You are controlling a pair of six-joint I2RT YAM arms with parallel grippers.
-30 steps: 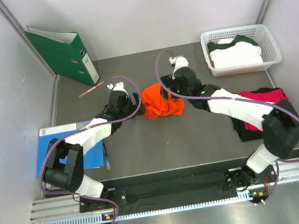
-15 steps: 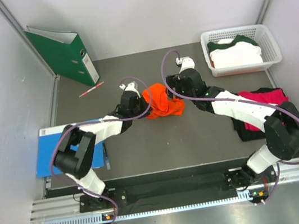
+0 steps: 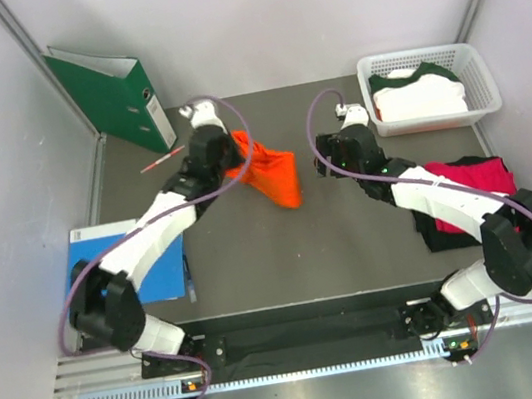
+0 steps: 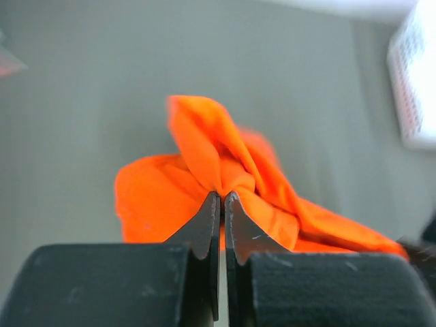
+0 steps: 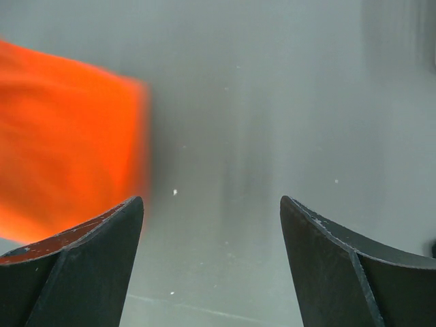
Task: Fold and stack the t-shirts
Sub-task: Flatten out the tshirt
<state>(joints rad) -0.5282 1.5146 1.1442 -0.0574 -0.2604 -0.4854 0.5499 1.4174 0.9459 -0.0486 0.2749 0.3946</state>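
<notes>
The bright orange t-shirt [image 3: 275,175] hangs crumpled over the back middle of the table, pinched at its upper left corner by my left gripper [image 3: 235,150]. In the left wrist view my left gripper [image 4: 222,197] is shut on a fold of the orange t-shirt [image 4: 197,170]. My right gripper [image 3: 325,158] stands open to the right of it, apart from the cloth. The right wrist view shows that gripper [image 5: 211,204] with nothing between its fingers and the orange t-shirt [image 5: 68,143] at the left. A magenta pink t-shirt [image 3: 465,178] lies on a black t-shirt [image 3: 433,232] at the right. A white t-shirt with dark green trim [image 3: 419,94] fills the basket.
A white plastic basket [image 3: 478,65] stands at the back right. A green ring binder [image 3: 112,92] leans at the back left, with a red pen [image 3: 162,159] in front of it. A blue folder [image 3: 124,262] lies at the left edge.
My left gripper closed on the orange t-shirt and lifted it up and back. My right gripper drew away to the right.
</notes>
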